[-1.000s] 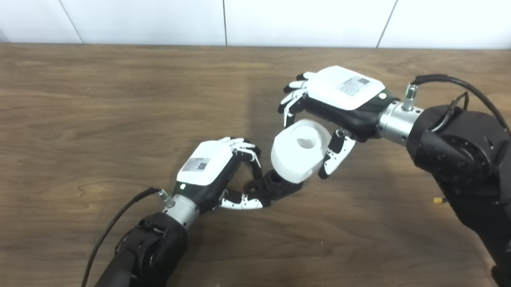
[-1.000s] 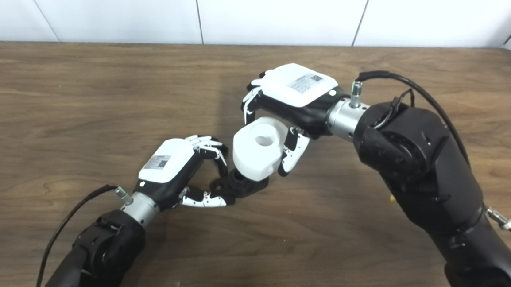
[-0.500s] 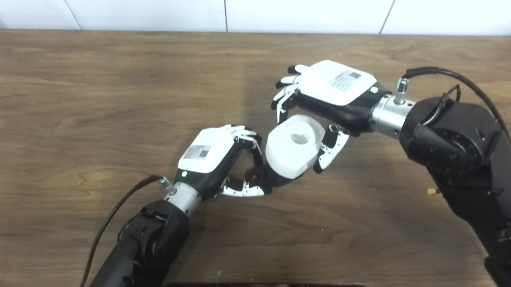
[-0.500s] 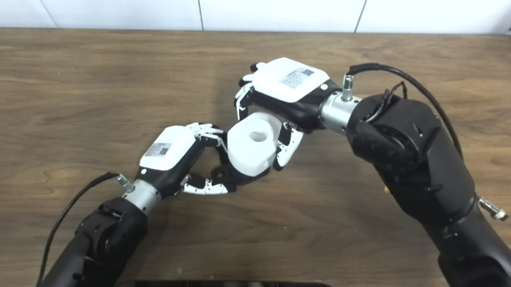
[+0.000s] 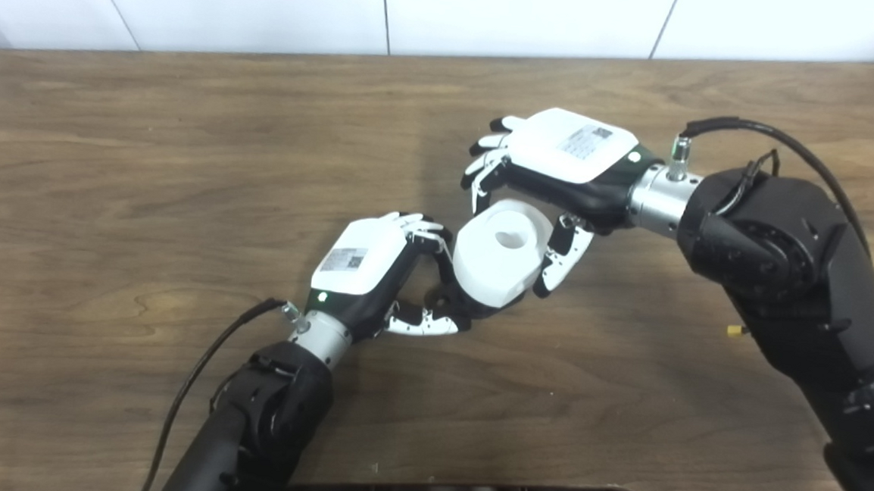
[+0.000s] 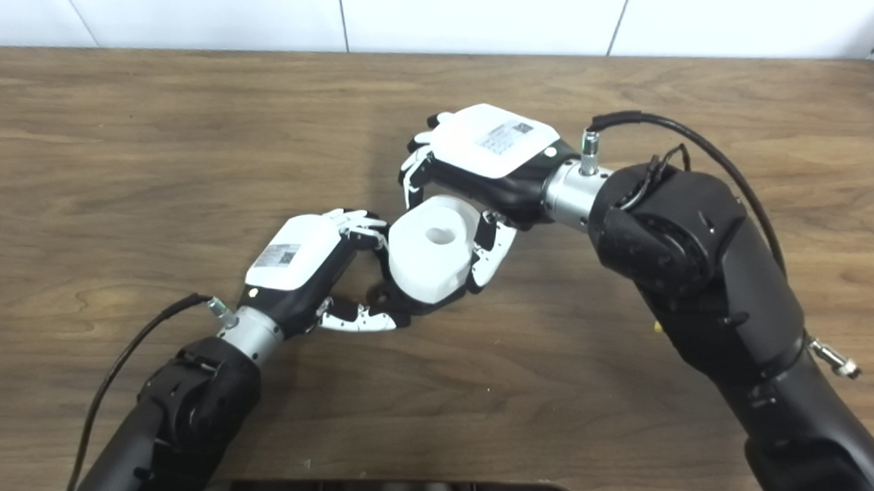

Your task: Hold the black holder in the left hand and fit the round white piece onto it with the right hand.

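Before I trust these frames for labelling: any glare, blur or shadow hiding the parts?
Left eye view: sharp, soft even light; the round white plastic piece is bright, yet its centre hole shows. Right eye view: the black holder sits in shadow beneath it, detail lost; a faint dark band crosses the brown wooden table.

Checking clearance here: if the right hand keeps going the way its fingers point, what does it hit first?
Most likely the left hand, whose fingers sit just beyond the round white piece that the right hand holds; depth is uncertain.

Unreadable label stickers on both hands.
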